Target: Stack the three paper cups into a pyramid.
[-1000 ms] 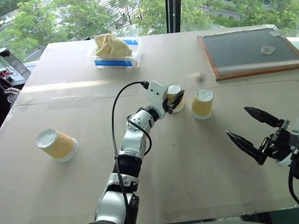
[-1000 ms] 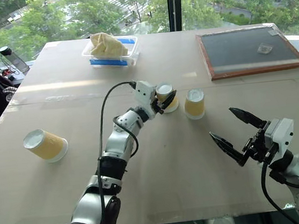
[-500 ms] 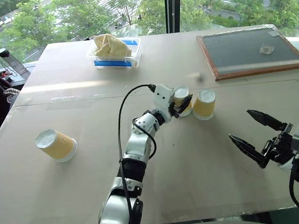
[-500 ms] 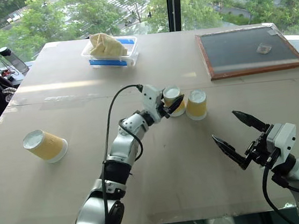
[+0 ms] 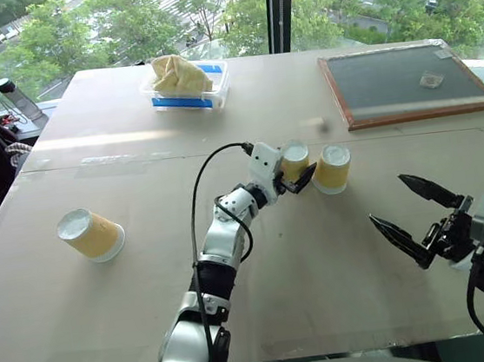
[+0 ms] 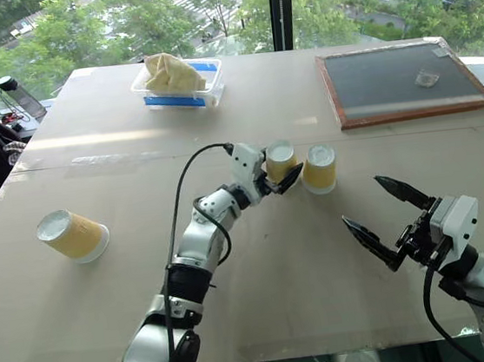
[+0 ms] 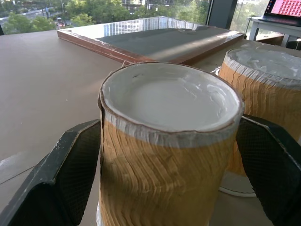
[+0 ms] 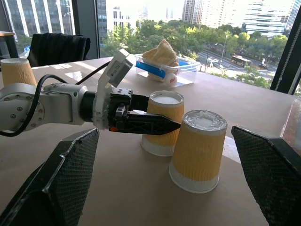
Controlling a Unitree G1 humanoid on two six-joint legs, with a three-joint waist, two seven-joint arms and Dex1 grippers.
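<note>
Two of the paper cups stand upside down side by side at mid-table: the middle cup (image 5: 294,158) and the right cup (image 5: 331,168), nearly touching. My left gripper (image 5: 300,167) is open, one finger on each side of the middle cup (image 7: 169,141), close to its ribbed wall. The third cup (image 5: 91,234) sits apart at the table's left. My right gripper (image 5: 387,198) hovers open and empty near the front right, short of the right cup (image 8: 197,150).
A clear plastic tub (image 5: 188,89) with a blue label and crumpled tan cloth stands at the back. A wood-framed dark board (image 5: 406,84) lies at the back right. A bottle (image 5: 15,96) stands beyond the table's far left edge.
My left gripper carried the middle cup to the right until it stood beside the right cup, then opened its fingers. The right gripper has stayed where it was.
</note>
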